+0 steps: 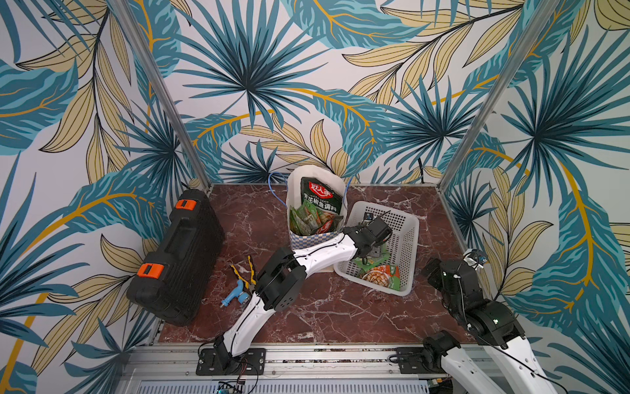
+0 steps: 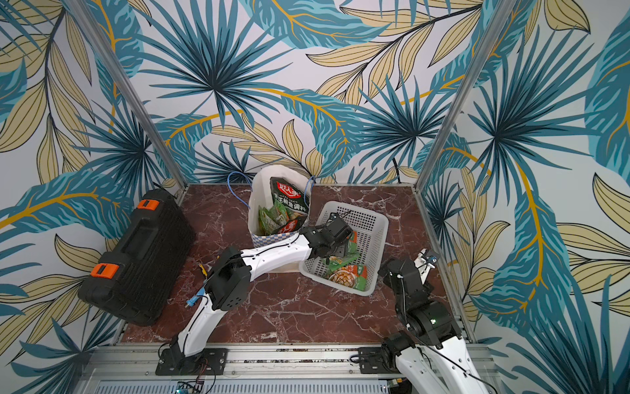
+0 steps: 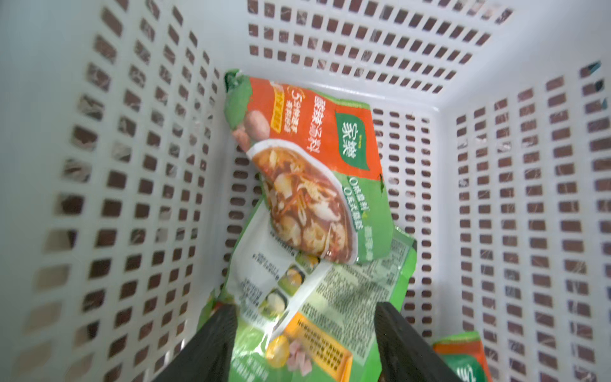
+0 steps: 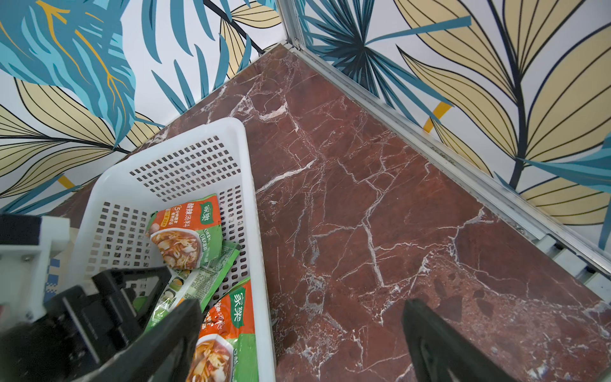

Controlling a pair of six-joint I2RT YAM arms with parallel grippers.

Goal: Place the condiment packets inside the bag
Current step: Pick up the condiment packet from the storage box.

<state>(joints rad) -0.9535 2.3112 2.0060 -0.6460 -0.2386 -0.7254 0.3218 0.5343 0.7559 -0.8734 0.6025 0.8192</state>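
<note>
Green glossy condiment packets (image 1: pixel 380 276) lie in the white basket (image 1: pixel 402 238), with a face-down packet (image 3: pixel 297 297) partly under an orange-and-green packet (image 3: pixel 307 172). More stand inside the bag (image 1: pixel 296 238), where a large dark packet (image 1: pixel 320 201) leans on the back wall. The left claw (image 3: pixel 305 309) reaches into the basket, jaws partly apart astride the face-down packet; a pinch cannot be made out. The right claw (image 4: pixel 302 304) hangs wide open beside the basket, over the red marble surface (image 1: pixel 306 317).
</note>
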